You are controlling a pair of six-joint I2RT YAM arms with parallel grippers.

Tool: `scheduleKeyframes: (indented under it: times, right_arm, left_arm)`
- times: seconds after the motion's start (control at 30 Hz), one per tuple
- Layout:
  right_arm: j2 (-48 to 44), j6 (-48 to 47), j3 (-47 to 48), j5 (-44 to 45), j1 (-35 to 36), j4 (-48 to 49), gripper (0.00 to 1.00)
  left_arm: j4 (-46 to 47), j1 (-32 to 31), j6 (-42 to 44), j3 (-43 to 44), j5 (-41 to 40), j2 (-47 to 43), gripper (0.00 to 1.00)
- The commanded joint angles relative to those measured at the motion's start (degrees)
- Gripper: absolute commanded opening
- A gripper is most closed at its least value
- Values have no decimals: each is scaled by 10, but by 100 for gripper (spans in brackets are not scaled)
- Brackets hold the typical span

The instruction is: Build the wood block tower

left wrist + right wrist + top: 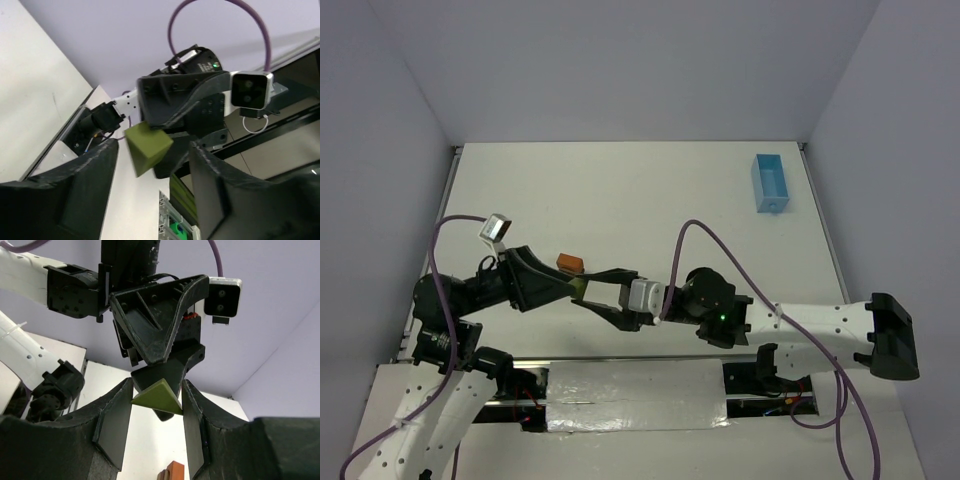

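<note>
The left arm (450, 300) and right arm (810, 322) stretch inward and meet tip to tip, the right tool (156, 385) clamped on an olive-green block (156, 397), while the left tool (152, 144) has its fingers spread wide on either side of that block.

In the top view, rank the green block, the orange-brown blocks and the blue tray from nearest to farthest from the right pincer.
1. green block: gripped in the right pincer, mid-scene.
2. orange-brown blocks: just beyond the pincer's tips, on the far side.
3. blue tray: away in the far right corner.
</note>
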Motion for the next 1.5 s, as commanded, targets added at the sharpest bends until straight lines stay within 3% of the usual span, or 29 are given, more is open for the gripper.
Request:
scheduleKeyframes:
  times: [0.0,0.17,0.3,0.47,0.53,0.7,0.77,1.0,1.13,1.2,1.37,1.47]
  right_arm:
    - [18,-26,24,0,3,52,25]
    - [46,-44,29,7,2,60,25]
    - [50,-44,15,11,3,70,26]
    - [47,-46,0,12,2,52,31]
    - [43,-45,-5,15,3,49,37]
    - [33,-23,-7,56,3,49,72]
    - [32,14,5,79,3,23,99]
    - [43,190,100,168,5,-148,100]
    - [36,371,134,298,9,-226,100]
    - [23,414,125,354,19,-241,100]
    - [69,400,160,547,96,-273,100]
    - [125,387,176,584,117,-230,100]
  left_arm:
    - [91,0,-51,7,22,-6,69]
    - [90,0,-50,14,26,-7,52]
    - [79,0,-38,12,24,-3,20]
    - [16,0,27,26,0,2,0]
    - [-48,0,64,42,-14,3,0]
    - [-158,0,172,91,-69,2,0]
    - [-193,0,208,107,-84,-1,0]
    - [-271,0,281,130,-155,5,0]
    - [-300,0,321,132,-186,9,0]
    - [-291,0,319,126,-199,1,0]
    - [-266,0,235,101,-258,-24,0]
    - [-261,0,167,90,-293,-39,0]
